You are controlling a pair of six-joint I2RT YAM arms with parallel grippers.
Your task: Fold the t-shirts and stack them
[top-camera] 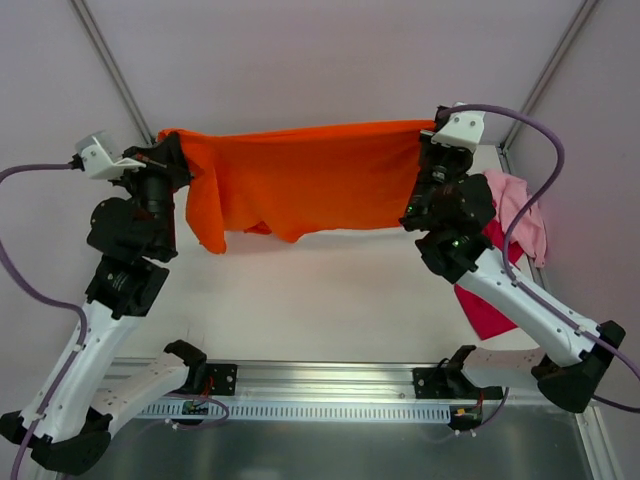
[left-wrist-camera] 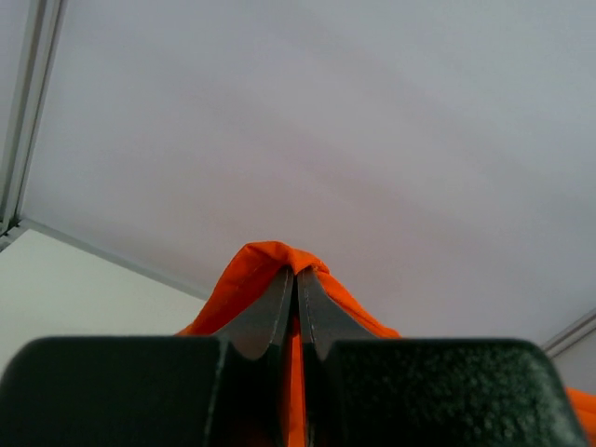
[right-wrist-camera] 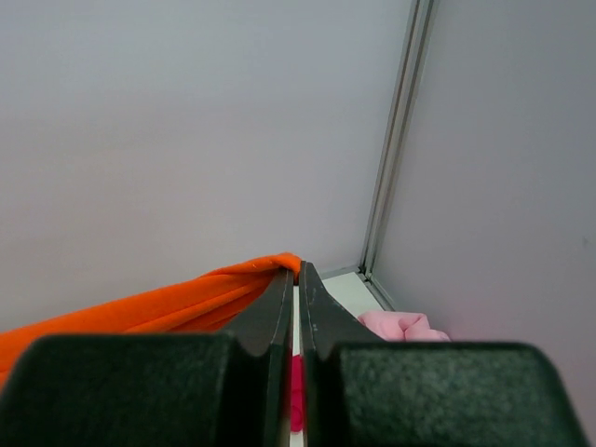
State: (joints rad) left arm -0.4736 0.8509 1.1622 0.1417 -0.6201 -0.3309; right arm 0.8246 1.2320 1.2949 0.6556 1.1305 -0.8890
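Left gripper (left-wrist-camera: 296, 272) and right gripper (right-wrist-camera: 298, 270) each clamp an upper corner of the orange t-shirt (top-camera: 300, 180), spread taut above the table (top-camera: 330, 295).

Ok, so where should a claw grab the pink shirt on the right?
Pinch a raised fold on top of the pink shirt, coming straight down. It lies bunched in a heap near the right wall, so no flat edge shows clearly and the wall crowds that side. The left claw and right claw are both shut on the orange shirt.
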